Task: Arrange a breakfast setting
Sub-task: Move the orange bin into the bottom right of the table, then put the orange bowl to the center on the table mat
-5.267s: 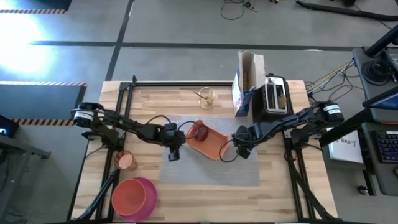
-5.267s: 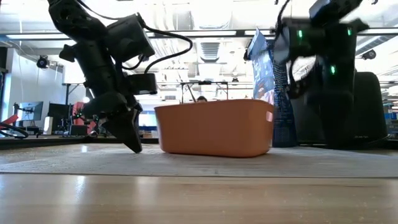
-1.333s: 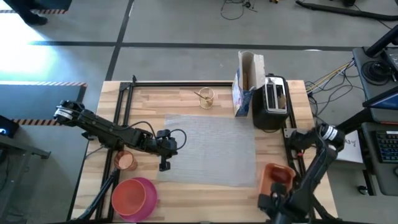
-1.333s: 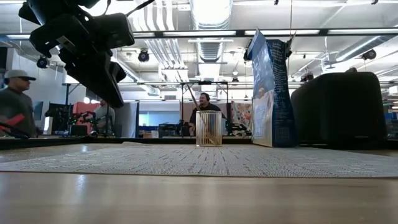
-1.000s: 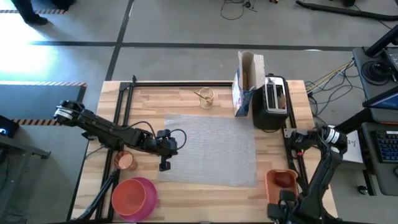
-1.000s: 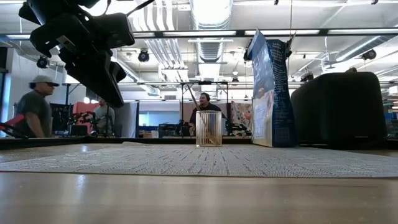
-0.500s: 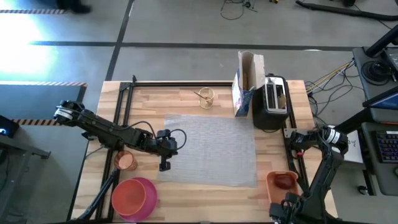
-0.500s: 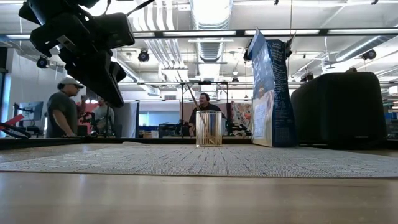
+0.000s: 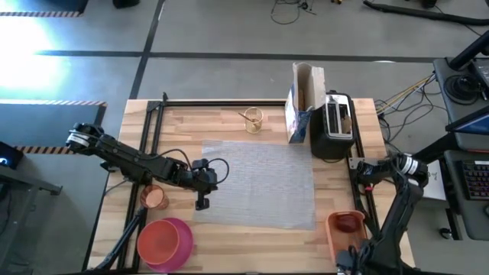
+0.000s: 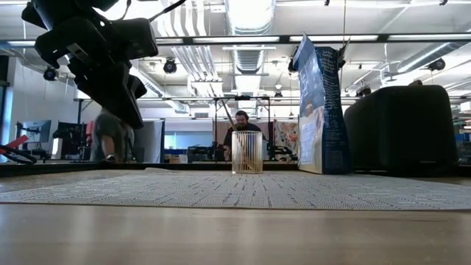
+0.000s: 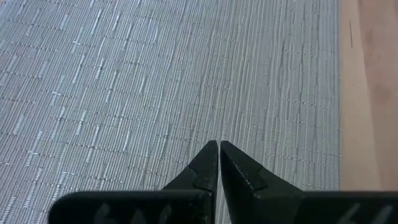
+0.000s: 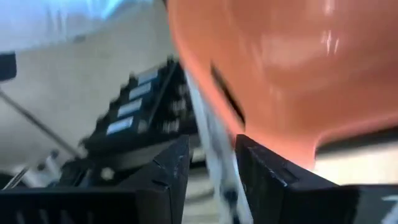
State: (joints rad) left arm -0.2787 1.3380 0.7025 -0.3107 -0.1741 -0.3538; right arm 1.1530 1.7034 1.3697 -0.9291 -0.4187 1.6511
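The grey woven placemat point(image 9: 260, 183) lies flat at the table's middle. My left gripper point(image 9: 201, 202) hangs shut just above its left edge and touches nothing; the left wrist view shows its tips point(image 11: 219, 144) together over the weave. My right gripper point(image 9: 348, 265) is open at the table's near right corner, just in front of the orange tray point(image 9: 344, 229), which holds the red apple point(image 9: 350, 223). The orange bowl point(image 9: 157, 241) sits on the pink plate point(image 9: 182, 238) at the near left. The orange cup point(image 9: 155, 197) stands beside it. The gold spoon point(image 9: 250, 116) stands in a wire holder.
A cereal box point(image 9: 302, 103) and the black-and-silver toaster point(image 9: 336, 118), with brown toast point(image 9: 345, 118) in a slot, stand at the far right. The wire holder point(image 10: 247, 151) stands at the far middle. In the right wrist view the tray's wall point(image 12: 273, 81) fills the space beyond the fingers.
My right gripper has drawn back toward the table's near edge, with the orange tray, which rests at the near right corner with the apple in it. A person has walked across the room behind the table.
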